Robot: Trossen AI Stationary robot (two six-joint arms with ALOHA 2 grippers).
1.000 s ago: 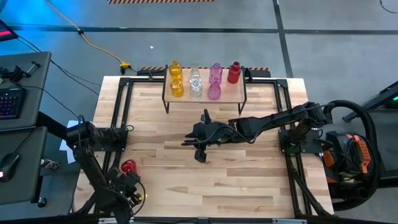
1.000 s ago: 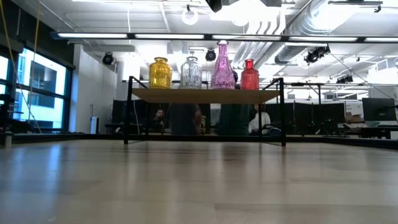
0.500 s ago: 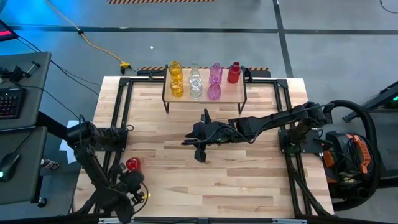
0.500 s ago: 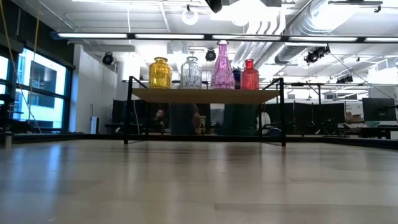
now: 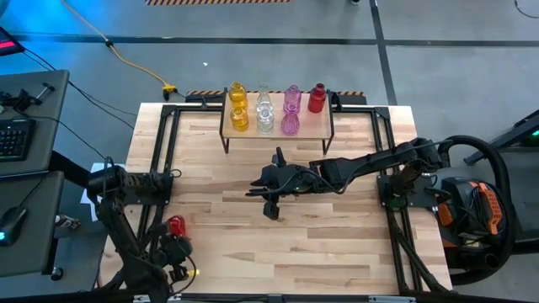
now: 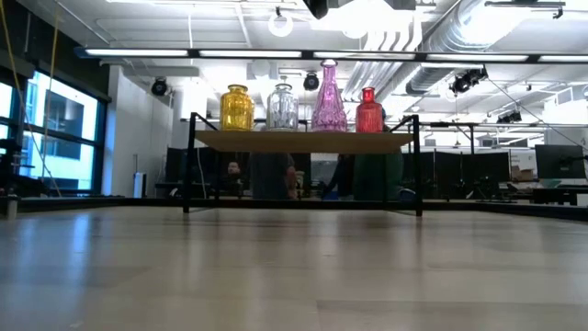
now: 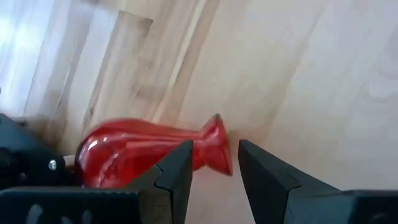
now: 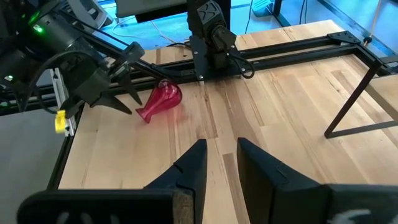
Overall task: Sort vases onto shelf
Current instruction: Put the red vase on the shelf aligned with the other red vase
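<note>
Glass colours on a pale wooden shelf point(image 5: 307, 126)

Yellow vases point(image 5: 238, 106), clear vases point(image 5: 264, 111), pink vases point(image 5: 290, 111) and one red vase point(image 5: 317, 98); another red vase point(image 5: 174, 225) lies on the light-wood surface point(image 5: 337, 236) by the dark left tool point(image 5: 178, 263).

Two black jointed arms point(image 5: 362, 168) — looped cables, yellow tag point(image 8: 60, 121) on left.

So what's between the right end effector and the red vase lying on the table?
Only bare tabletop: the right wrist view shows nothing between the right end effector and the red vase.
</note>
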